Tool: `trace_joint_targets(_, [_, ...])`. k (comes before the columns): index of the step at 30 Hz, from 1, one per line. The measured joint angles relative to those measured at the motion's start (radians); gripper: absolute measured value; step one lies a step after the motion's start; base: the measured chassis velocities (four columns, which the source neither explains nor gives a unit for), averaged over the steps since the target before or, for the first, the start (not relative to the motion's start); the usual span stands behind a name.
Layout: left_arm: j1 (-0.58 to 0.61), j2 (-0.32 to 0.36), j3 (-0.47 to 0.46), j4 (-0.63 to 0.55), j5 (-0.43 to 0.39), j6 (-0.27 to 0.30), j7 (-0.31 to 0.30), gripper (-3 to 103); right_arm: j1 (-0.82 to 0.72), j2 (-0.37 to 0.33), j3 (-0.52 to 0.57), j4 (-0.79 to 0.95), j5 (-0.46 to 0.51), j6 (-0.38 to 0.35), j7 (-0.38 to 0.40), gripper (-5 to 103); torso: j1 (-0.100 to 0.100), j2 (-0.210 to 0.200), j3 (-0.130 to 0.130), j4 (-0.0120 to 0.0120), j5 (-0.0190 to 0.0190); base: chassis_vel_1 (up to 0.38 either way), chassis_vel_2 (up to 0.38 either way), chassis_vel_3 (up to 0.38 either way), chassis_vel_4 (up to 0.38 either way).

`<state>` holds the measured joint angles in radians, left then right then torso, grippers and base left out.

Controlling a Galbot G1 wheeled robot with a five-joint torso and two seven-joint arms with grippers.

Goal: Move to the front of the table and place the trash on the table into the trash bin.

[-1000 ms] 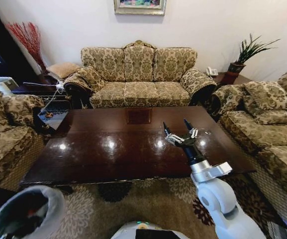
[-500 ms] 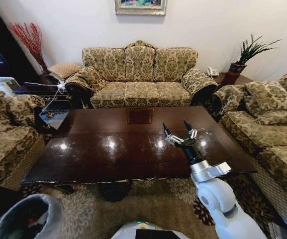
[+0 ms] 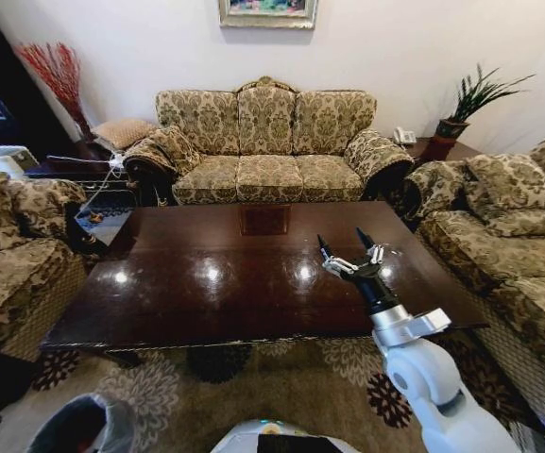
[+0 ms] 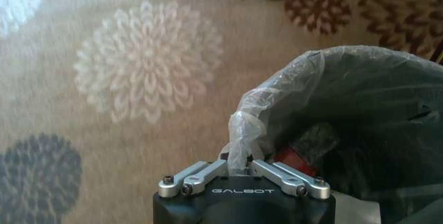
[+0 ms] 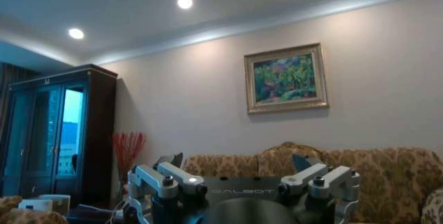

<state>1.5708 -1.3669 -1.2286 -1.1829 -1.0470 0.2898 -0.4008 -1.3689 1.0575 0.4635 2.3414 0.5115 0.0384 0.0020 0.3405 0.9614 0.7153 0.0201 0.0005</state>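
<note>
Trash bin (image 3: 83, 429) is getting cut off at the head view's edge, left gripper (image 4: 242, 169) pinching its liner (image 4: 277, 99). Right gripper (image 3: 352, 253) is hovering spread wide over the table (image 3: 206, 283).

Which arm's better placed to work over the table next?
Right, probably. The right claw hangs open over the table, on its right half. The left claw is down at the trash bin, shut on its bag liner.
</note>
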Motion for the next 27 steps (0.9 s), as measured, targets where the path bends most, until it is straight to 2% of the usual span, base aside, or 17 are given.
trace_joint_targets(6, [-0.049,-0.013,0.033,0.085,0.008,-0.011,0.028,0,-0.024,-0.023,0.041,0.022,0.022,0.029,-0.029,100,0.000,0.000,0.000,0.0003,-0.0008,0.000,0.000,0.000,0.000])
trace_joint_targets(9, [-0.071,-0.017,0.050,0.118,0.013,-0.035,0.045,0,-0.046,-0.026,0.059,0.025,0.023,0.031,-0.031,100,0.000,0.000,0.000,0.0000,0.0003,0.000,0.000,0.000,0.000])
trace_joint_targets(14, [-0.107,-0.017,0.064,0.188,0.015,-0.047,0.064,0,-0.066,-0.031,0.078,0.031,0.024,0.030,-0.026,100,0.000,0.000,0.000,0.0000,-0.0007,0.000,0.000,0.000,0.000])
trace_joint_targets(27, [-0.131,-0.026,0.061,0.274,-0.004,-0.087,0.059,0,-0.084,-0.028,0.093,0.046,0.036,0.012,-0.009,100,0.000,0.000,0.000,0.0000,-0.0008,0.000,0.000,0.000,0.000])
